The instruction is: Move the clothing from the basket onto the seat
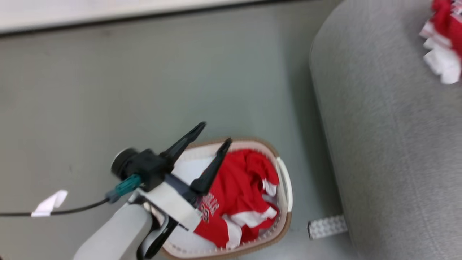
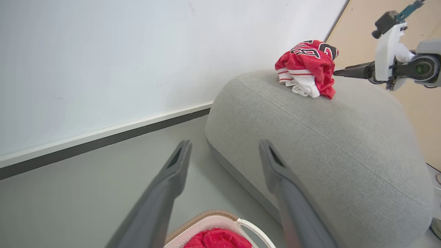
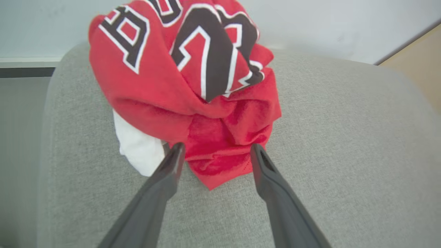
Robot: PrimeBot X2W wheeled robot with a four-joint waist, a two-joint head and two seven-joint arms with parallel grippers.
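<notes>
My right gripper (image 3: 215, 151) is standing wide open and gripping nothing, its two fingers flanking the lowest fold of the one bunched red jersey (image 3: 179, 79) lying on top of the single grey seat (image 3: 344, 137), with bare upholstery spreading to both sides and in front. My left gripper (image 1: 215, 133) is hanging equally wide open and empty over the rim of the one basket (image 1: 285, 220), where a second heap of red clothing (image 1: 238, 191) is lying beside a white cloth (image 1: 193, 169). The basket is sitting on the floor (image 1: 144, 90) near the seat's curved side, with open floor stretching away to the skirting (image 1: 108, 12).
</notes>
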